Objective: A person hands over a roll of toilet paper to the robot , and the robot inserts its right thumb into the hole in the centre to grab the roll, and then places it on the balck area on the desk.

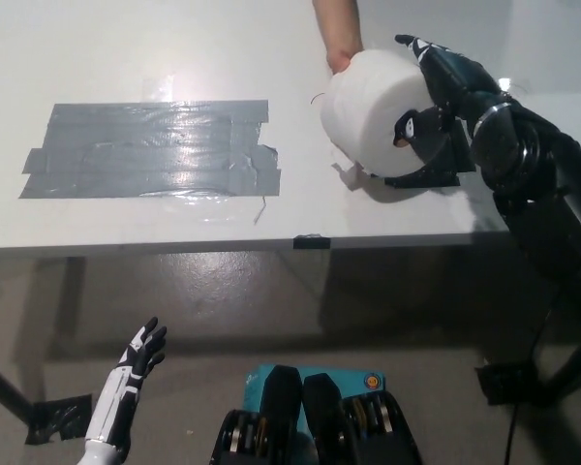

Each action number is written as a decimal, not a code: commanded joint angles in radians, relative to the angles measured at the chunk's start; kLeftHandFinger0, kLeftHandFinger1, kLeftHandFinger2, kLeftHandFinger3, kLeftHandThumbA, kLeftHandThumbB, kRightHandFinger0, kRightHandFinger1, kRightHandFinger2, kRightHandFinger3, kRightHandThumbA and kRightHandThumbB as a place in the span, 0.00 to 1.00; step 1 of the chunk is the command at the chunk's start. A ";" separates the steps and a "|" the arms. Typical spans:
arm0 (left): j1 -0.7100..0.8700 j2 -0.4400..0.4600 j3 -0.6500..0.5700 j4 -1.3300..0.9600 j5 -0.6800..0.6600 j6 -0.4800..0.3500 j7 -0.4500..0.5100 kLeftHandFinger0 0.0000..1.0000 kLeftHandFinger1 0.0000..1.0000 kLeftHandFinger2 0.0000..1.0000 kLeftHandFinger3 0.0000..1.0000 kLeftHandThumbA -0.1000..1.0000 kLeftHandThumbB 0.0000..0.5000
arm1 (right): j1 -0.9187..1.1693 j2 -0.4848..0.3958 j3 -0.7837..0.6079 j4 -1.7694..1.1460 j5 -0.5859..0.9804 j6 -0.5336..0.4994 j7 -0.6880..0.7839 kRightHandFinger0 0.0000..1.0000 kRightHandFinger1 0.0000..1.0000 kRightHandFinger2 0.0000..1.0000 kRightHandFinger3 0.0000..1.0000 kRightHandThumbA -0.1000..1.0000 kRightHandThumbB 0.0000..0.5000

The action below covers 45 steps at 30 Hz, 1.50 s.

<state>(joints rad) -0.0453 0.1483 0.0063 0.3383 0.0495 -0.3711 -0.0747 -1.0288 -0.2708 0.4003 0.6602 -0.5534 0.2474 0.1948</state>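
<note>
Handover step, upper right of frame: right hand [438, 107] clasps the toilet paper roll [373, 111], thumb in its core; a person's hand [341, 39] holds it. Next, I judge: carry it left to the grey tape patch [150, 148]. Left hand [136, 363] idles spread, lower left.

Desk [126, 39] bare between toilet paper roll [373, 111] and grey tape patch [150, 147]; path leftward open. Person's hand [341, 34] blocks roll's far side; right hand [436, 107] its right.
</note>
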 commanded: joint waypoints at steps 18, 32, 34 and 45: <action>-0.018 0.012 -0.011 -0.033 0.003 0.002 -0.012 1.00 1.00 1.00 1.00 1.00 0.99 | -0.086 0.073 0.029 0.285 -0.110 -0.291 -0.535 0.00 0.34 0.92 0.76 0.00 0.37; -0.045 0.016 -0.011 -0.024 0.022 0.007 -0.004 1.00 1.00 1.00 1.00 1.00 0.99 | -0.063 0.124 -0.259 0.241 0.163 -0.302 -0.482 0.00 0.48 0.85 0.70 0.00 0.31; -0.048 0.016 -0.012 -0.023 0.024 0.006 -0.004 1.00 1.00 1.00 1.00 1.00 0.99 | -0.065 0.140 -0.333 0.203 0.217 -0.273 -0.461 0.01 0.51 0.92 0.79 0.00 0.31; -0.055 0.006 -0.016 -0.012 0.037 0.000 0.005 1.00 1.00 1.00 1.00 1.00 0.99 | -0.061 0.168 -0.586 -0.086 0.465 -0.189 -0.333 0.07 0.44 0.81 0.81 0.00 0.24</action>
<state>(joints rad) -0.0859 0.1481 0.0006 0.3405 0.0711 -0.3602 -0.0748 -1.0298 -0.1001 -0.1010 0.7263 -0.2760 0.0269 -0.1940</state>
